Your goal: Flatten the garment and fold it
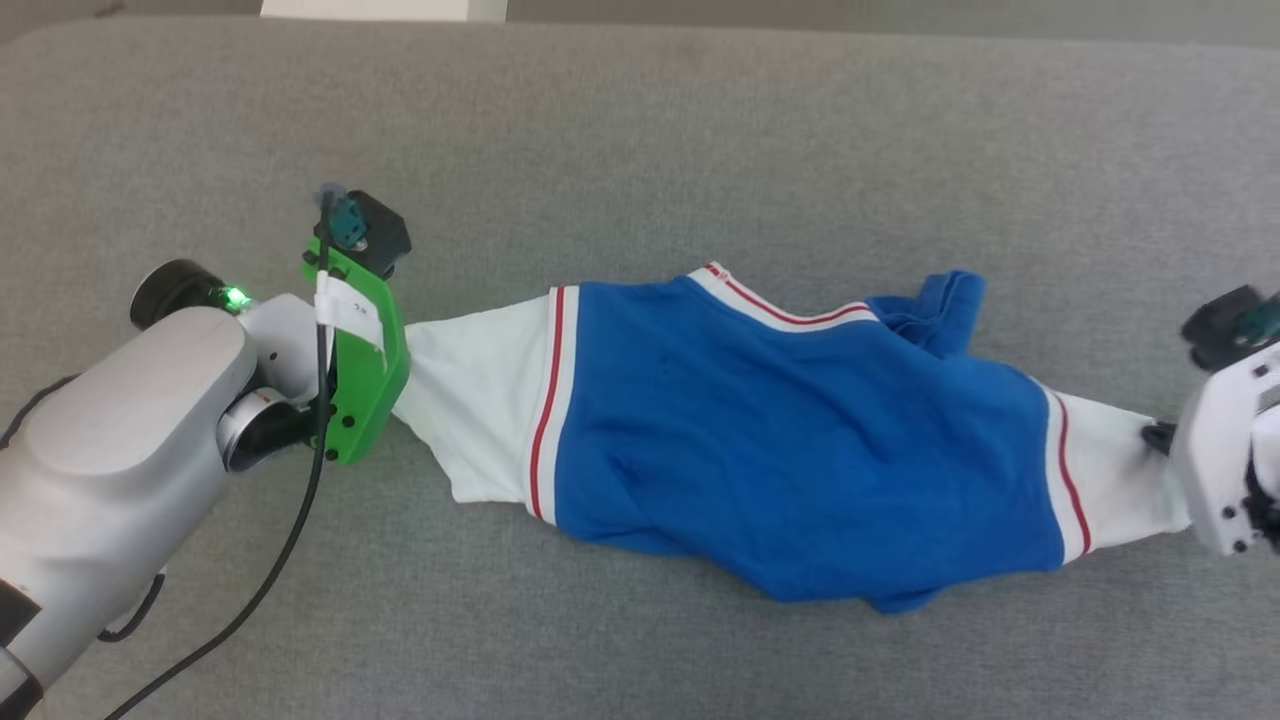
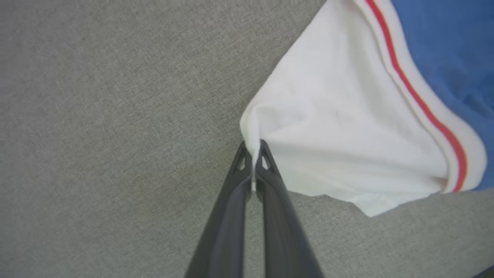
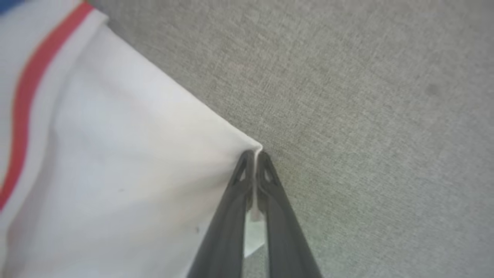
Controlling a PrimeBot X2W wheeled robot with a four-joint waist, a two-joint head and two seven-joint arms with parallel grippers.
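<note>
Garment [image 1: 800, 440]: mid-scene on grey fabric surface [image 1: 640, 130], stretched left to right between my two grips. Blue body rumpled. Red-striped white collar at far edge, blue fold bunched just right of it. Lower edge sags toward near side.

My left gripper [image 2: 252, 148]: fingers pressed together, pinching tip of white sleeve at scene's left.

My right gripper [image 3: 254, 156]: fingers closed too, sliver of white cloth caught between them at corner of right-hand sleeve.

Green bracket [image 1: 365, 370] on my left wrist; black cable [image 1: 290, 540] trails near-left.
</note>
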